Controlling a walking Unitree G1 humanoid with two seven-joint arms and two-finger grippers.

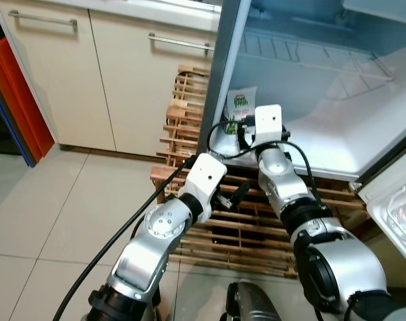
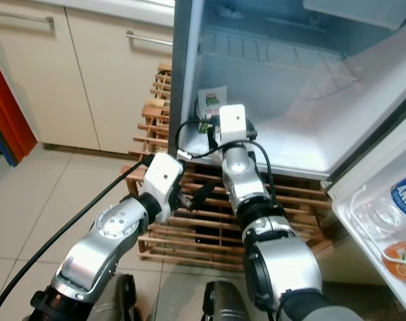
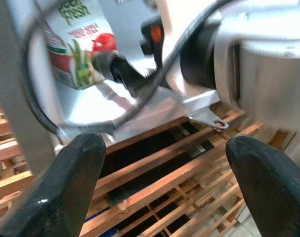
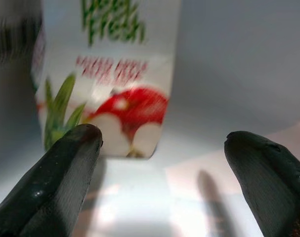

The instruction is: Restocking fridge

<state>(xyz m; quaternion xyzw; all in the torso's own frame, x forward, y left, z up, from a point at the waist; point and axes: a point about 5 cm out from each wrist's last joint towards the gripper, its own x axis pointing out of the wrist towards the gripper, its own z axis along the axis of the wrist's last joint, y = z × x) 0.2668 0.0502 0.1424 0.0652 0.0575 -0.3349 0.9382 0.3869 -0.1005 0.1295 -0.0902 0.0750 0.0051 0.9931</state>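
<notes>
Right gripper (image 4: pixel 159 163) reaches into the open fridge (image 1: pixel 336 80) at its lower front left corner. Its two black fingers (image 4: pixel 56 182) are spread apart and grasp nothing. Just ahead of the fingertips, a white juice carton (image 1: pixel 241 105) with green lettering and a red apple picture stands upright on the fridge floor, close to the left wall. The carton is apart from both fingers.

Left gripper (image 3: pixel 164 187) hangs lower, outside the fridge, in front of a wooden slatted rack (image 1: pixel 189 114) beside and beneath the fridge. Its fingers (image 3: pixel 65 187) are also spread wide and empty.

Cream cabinets (image 1: pixel 116 73) stand to the left. A bottle (image 2: pixel 404 197) sits in the fridge door shelf (image 2: pixel 373 227) at right.
</notes>
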